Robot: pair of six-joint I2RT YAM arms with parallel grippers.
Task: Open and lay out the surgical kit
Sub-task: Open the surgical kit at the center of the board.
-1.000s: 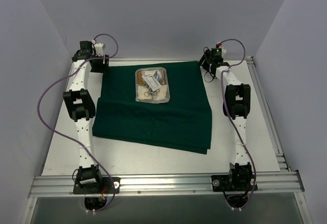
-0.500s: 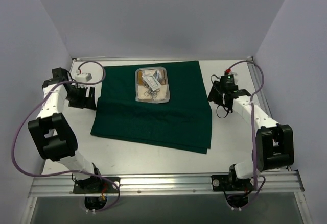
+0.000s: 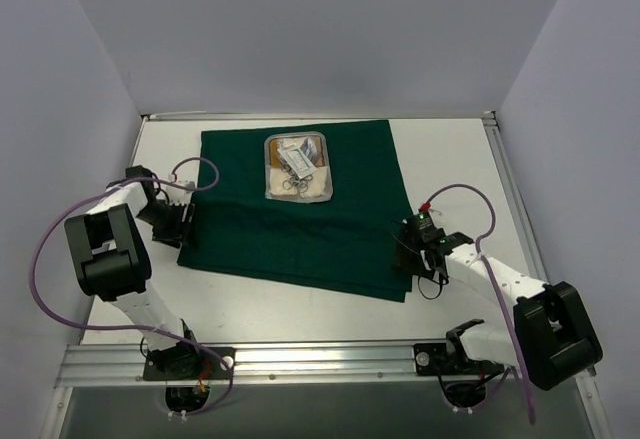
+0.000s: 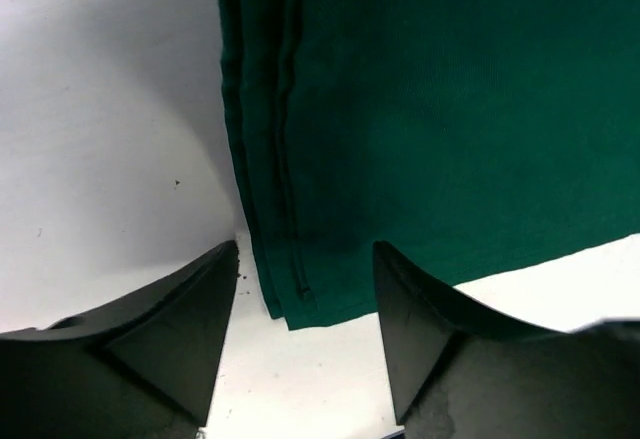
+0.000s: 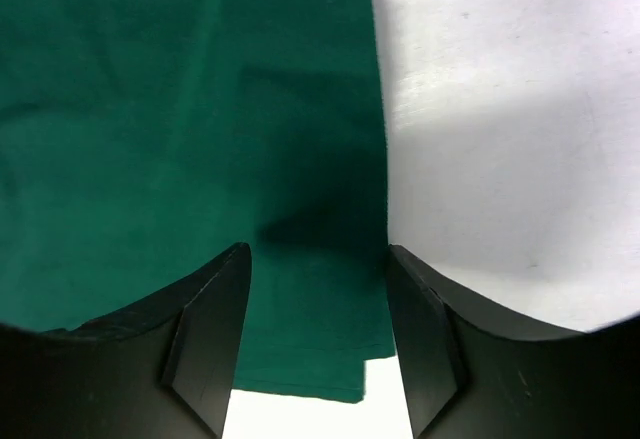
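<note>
The surgical kit's dark green cloth [image 3: 300,234] lies spread flat on the white table. On its far middle stands the clear plastic tray [image 3: 266,169] with a tan liner, steel instruments [image 3: 294,181] and a white gauze packet [image 3: 296,154]. My left gripper [image 3: 180,225] hangs open at the cloth's near left corner. In the left wrist view the layered corner [image 4: 300,304] lies between the open left gripper [image 4: 306,249], untouched. My right gripper [image 3: 408,251] is open over the near right corner. The right wrist view shows that corner [image 5: 340,374] between the open right gripper [image 5: 317,251].
Bare white table [image 3: 300,309] runs in front of the cloth and along both sides. An aluminium rail [image 3: 320,359] with the arm bases closes the near edge. Grey walls stand close on the left, right and back. Purple cables loop beside each arm.
Both arms have pulled back from the cloth's far corners to its near corners. The cloth and tray have not moved. Both pairs of jaws stand slightly narrower.
</note>
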